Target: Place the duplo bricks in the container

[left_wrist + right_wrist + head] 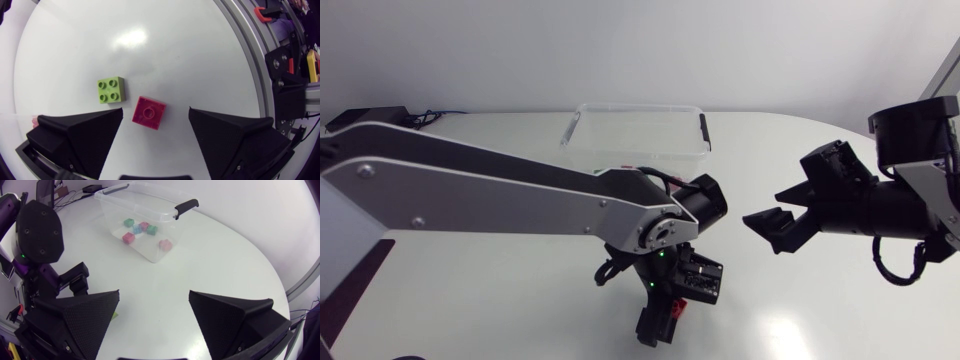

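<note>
Black fingers of the left gripper [155, 112] stand spread wide, low over the table [150, 45], with the red brick [149, 112] lying flat between them, untouched. A green brick [111, 90] sits just beside it, ahead of one finger. The step in hand looks like grasping the red brick: drop, then close squarely without catching the green one. The container [570, 135], already holding several bricks, is well apart. The right gripper [154, 297] hangs spread and empty.

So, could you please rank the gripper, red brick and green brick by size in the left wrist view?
1. left gripper, by far.
2-3. red brick and green brick: nearly alike; red slightly larger, perhaps only nearer.
</note>
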